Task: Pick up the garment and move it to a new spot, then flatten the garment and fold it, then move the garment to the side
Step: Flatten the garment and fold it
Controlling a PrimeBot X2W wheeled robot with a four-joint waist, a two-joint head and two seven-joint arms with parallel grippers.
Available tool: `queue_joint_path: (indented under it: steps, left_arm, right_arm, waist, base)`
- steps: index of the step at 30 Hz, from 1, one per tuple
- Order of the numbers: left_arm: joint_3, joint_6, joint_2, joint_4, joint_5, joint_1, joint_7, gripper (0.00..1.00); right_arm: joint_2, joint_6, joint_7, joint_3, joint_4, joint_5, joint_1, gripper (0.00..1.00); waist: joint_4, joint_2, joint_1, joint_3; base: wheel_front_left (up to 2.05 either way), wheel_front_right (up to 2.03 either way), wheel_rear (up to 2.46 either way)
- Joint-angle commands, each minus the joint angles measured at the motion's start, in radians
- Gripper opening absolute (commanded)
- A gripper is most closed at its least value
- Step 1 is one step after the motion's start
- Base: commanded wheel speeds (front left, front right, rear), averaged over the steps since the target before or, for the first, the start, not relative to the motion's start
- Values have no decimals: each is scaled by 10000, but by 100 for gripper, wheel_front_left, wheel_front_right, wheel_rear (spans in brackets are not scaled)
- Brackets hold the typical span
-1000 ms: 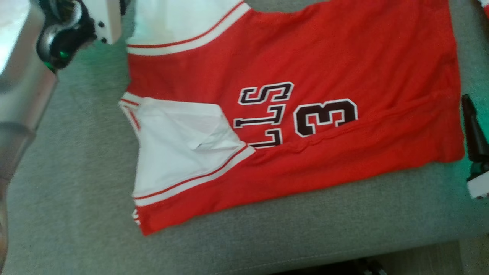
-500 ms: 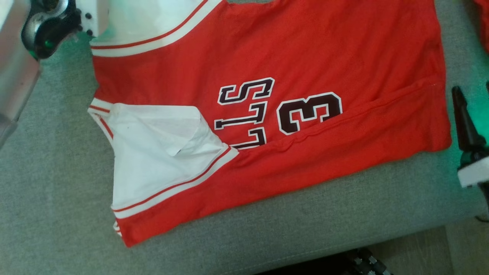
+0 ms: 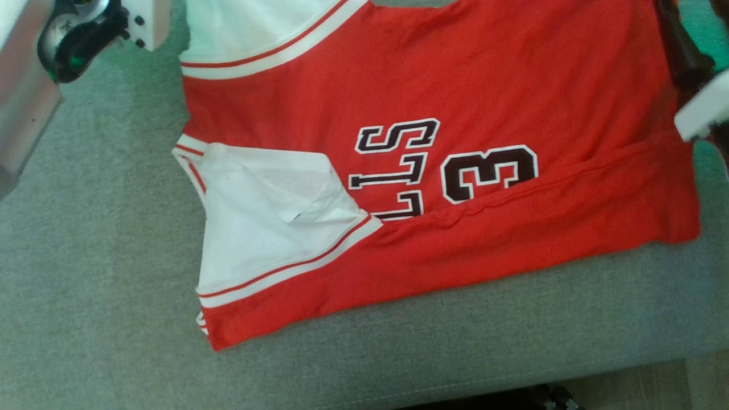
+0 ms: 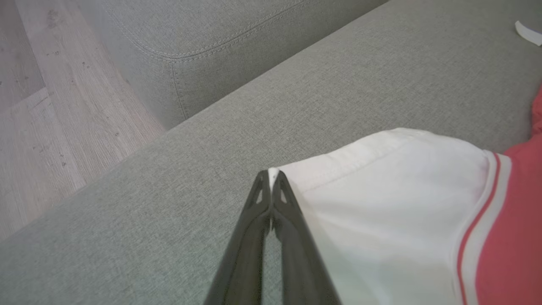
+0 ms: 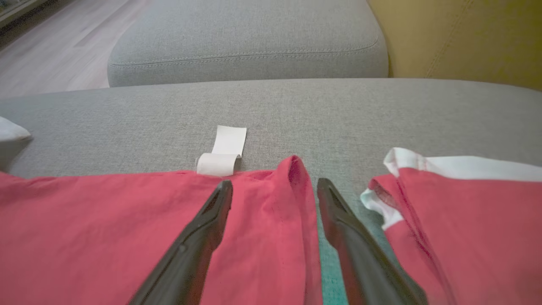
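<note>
The red jersey (image 3: 512, 85) lies mid-frame on the grey sofa cushion (image 3: 85, 256). Left claw (image 4: 269, 174) is clenched on its white hem corner. Right claw (image 5: 275, 186) is released, straddling its red edge.

A domestic living room is suggested — a home rather than a lab or a workshop. The work surface is seen to be a sofa seat (image 3: 114, 256) upholstered in grey woven fabric, and a neighbouring grey cushion (image 4: 203, 46) is finished with rounded corners and a double line of stitching. Pale wood-grain plank flooring (image 4: 51, 106) is shown beside it. Behind the grey upholstery a mustard-yellow padded piece (image 5: 465, 38) with a sewn seam is visible — whether it is a chair or another sofa cannot be told. A red and white jersey (image 3: 455, 85), everyday household clothing, is spread over the seat.
</note>
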Motion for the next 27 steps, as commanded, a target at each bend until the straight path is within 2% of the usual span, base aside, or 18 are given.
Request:
queue_joint_path:
  steps: [1,9,11,12,13,14,15,20,27]
  left_arm:
    - [322,18,384,-236,-46,-560,-83,0]
    - [-185,18,494,-371,-363,-864,-376,0]
    - [-289,18,506,-378,-434,-944,-443,0]
    - [-346,18,513,-378,-461,-982,-476,0]
    - [-457,18,520,-366,-522,-1039,-533,0]
    - [-510,18,522,-354,-554,-1067,-562,0]
    - [-562,18,525,-339,-589,-1096,-589,0]
    - [-808,18,560,-318,-618,-1284,-960,0]
    - [-1000,18,676,-450,-264,-1796,-2745,0]
  right_arm:
    - [-139,65,94,110,-140,110,43,100]
    - [123,65,557,1002,1724,628,-1647,100]
    - [94,65,496,1180,2040,722,-1944,91]
    - [87,65,428,1257,2170,775,-2067,91]
    - [83,65,316,1416,2383,902,-2264,47]
    - [73,65,266,1486,2485,981,-2355,35]
    - [55,65,222,1565,2585,1048,-2450,0]
    - [-82,65,-226,1846,2982,1271,-2897,0]
    - [-275,65,-1207,1854,3306,1685,-3359,0]
  waist:
    - [61,0,0,-11]
    - [249,0,0,69]
    - [284,0,0,109]
    - [297,0,0,125]
    - [321,0,0,146]
    - [334,0,0,157]
    - [347,0,0,168]
    - [400,0,0,190]
    - [521,0,0,-77]
  base:
    - [0,0,0]
    - [0,0,0]
    - [0,0,0]
    - [0,0,0]
    - [0,0,0]
    - [0,0,0]
    - [0,0,0]
    - [0,0,0]
    - [0,0,0]
